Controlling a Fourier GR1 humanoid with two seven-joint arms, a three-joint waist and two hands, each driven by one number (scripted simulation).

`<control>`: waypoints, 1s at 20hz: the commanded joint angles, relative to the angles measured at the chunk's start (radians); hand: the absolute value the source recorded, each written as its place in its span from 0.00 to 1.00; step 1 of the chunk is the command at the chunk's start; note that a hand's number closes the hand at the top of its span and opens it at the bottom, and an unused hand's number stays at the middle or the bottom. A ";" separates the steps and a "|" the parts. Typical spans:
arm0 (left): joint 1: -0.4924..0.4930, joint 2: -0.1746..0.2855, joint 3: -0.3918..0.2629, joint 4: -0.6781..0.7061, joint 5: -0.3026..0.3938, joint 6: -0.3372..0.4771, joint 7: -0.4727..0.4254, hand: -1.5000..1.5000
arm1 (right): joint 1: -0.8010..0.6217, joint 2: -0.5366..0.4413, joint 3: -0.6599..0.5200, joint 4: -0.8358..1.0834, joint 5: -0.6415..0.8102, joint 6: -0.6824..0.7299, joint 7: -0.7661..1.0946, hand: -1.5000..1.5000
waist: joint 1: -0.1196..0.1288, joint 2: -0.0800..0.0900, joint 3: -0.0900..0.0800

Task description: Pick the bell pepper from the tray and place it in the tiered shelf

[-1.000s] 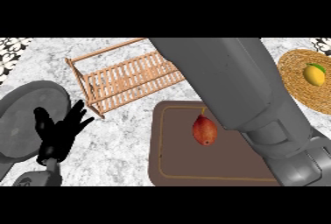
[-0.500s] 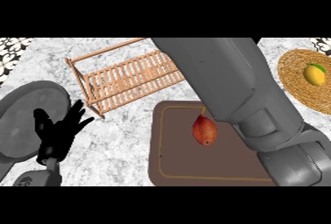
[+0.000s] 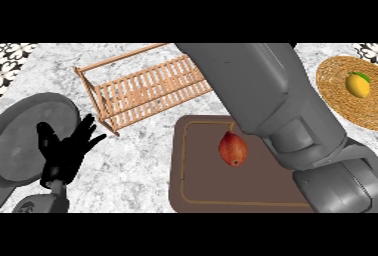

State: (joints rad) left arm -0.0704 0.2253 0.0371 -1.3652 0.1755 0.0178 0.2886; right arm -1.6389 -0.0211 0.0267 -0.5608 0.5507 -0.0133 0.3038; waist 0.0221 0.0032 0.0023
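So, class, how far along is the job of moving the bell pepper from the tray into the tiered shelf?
Done: nothing yet; the bell pepper lies on the tray, apart from the tiered shelf. In hand: the right forearm stretches over the tray beside the pepper, its hand hidden; the left hand rests open at the left. Left: grasp, carry, place.

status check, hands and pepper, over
Left hand open, resting at left. Right hand out of view; right forearm crosses tray's far corner. Bell pepper lying on tray, unheld. Tiered shelf beyond, left.
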 commanded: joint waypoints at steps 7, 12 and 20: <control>0.045 0.007 0.000 -0.056 -0.005 0.005 0.041 0.50 | -0.037 0.012 -0.201 -0.015 -0.155 -0.123 0.052 0.00 | 0.005 -0.002 -0.002; 0.062 -0.027 -0.010 0.018 -0.019 -0.004 -0.039 0.50 | -0.049 0.006 -0.303 -0.007 -0.246 -0.181 0.033 0.00 | 0.005 0.003 -0.003; 0.047 -0.015 -0.002 -0.052 -0.010 0.006 0.039 0.50 | -0.025 -0.086 -0.357 -0.015 -0.248 -0.329 0.015 0.00 | -0.007 -0.003 -0.002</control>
State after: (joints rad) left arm -0.0435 0.2061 0.0312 -1.3981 0.1577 0.0210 0.2792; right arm -1.6855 -0.0664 -0.3194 -0.5582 0.2927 -0.2791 0.3198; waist 0.0238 0.0034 0.0031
